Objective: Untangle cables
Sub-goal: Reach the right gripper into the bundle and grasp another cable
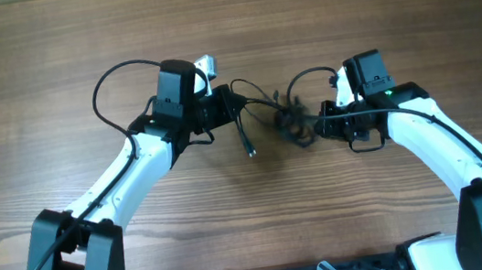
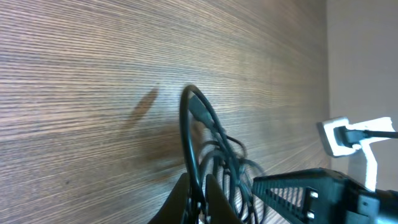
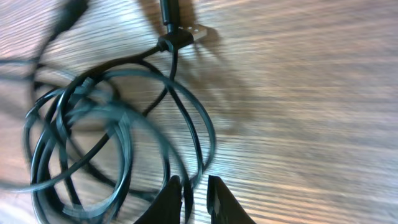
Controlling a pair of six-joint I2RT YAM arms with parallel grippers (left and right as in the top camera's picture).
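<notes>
Cables (image 1: 290,120): one tangled clump, centre of frame, hanging above table (image 1: 30,69). Left pincer (image 2: 199,190): clenched on a strand. Right pincer (image 3: 194,186): part open by a loop. Separation seemingly hardly begun; nearly all remains.

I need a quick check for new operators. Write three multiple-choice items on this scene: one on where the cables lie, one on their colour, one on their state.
1. Where above the wooden table are the cables?
A at its left edge
B under the left arm's base
C between the left gripper and the right gripper

2. What colour are the cables?
A black
B white
C red

3. How do the cables lie?
A straight and apart
B looped over one another in a tangle
C wound on a spool

Key:
1 C, the overhead view shows the bundle between the two arms' tips.
2 A, every view shows them black.
3 B, the right wrist view shows loops crossing one another.
</notes>
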